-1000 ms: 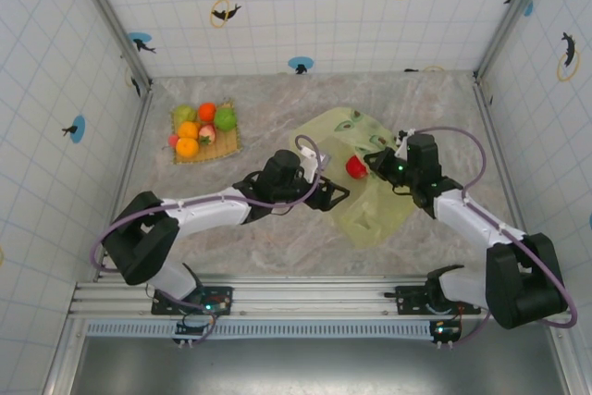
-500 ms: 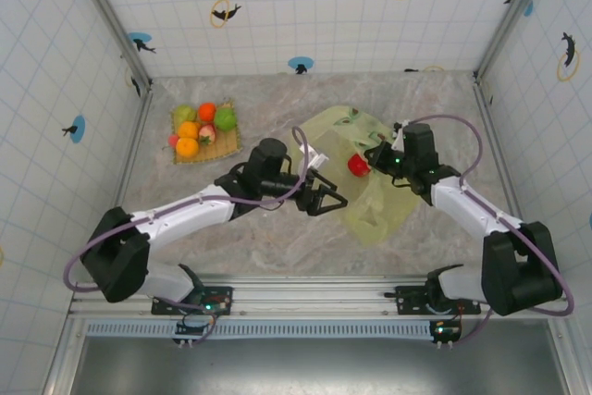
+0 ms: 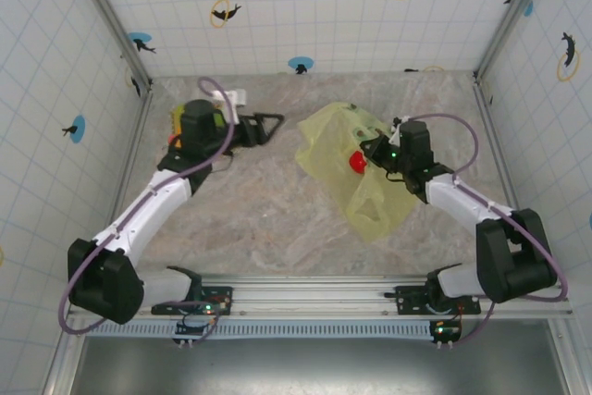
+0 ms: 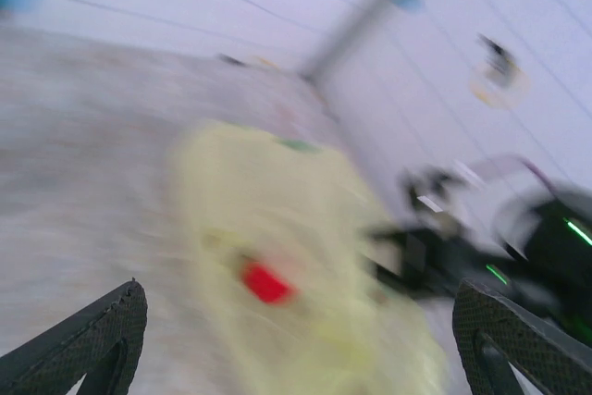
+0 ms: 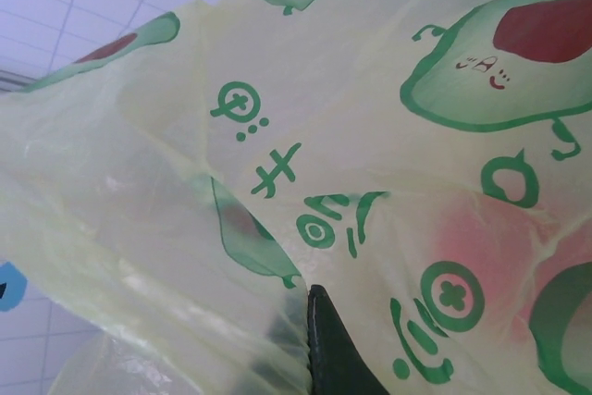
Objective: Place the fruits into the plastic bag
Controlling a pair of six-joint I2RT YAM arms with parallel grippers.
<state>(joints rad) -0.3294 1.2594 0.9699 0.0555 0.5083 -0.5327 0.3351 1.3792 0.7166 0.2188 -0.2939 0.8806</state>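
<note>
The left arm [image 3: 157, 196] reaches up the left side of the marbled grey surface [image 3: 268, 219]. The left jaws stand wide apart with nothing between them, held above the surface and pointing across it toward the right arm [image 3: 453, 199]. In the left wrist view the two black textured fingers [image 4: 97, 339] sit at the bottom corners, and the scene ahead of them is blurred.

Well ahead of the left jaws lies the thin translucent yellow-green plastic bag [image 3: 356, 187], printed with green-and-red avocado figures. Its far part is bunched and raised, and its handle end trails flat on the surface toward the near edge. The right jaws are together, clamped on the raised plastic at the bag's right side. In the right wrist view one dark finger [image 5: 333, 349] presses against the film, with the printed plastic [image 5: 277, 136] spread right in front of it.

A small red toy fruit [image 3: 356, 162] sits inside the bag, just beside the right jaws on the side facing the left jaws. It shows as a red smear [image 4: 266, 282] in the left wrist view.

Behind the left jaws, beside the wrist, part of a yellow-green toy fruit [image 3: 177, 117] peeks out. Whatever else lies there is mostly hidden by the arm.
</note>
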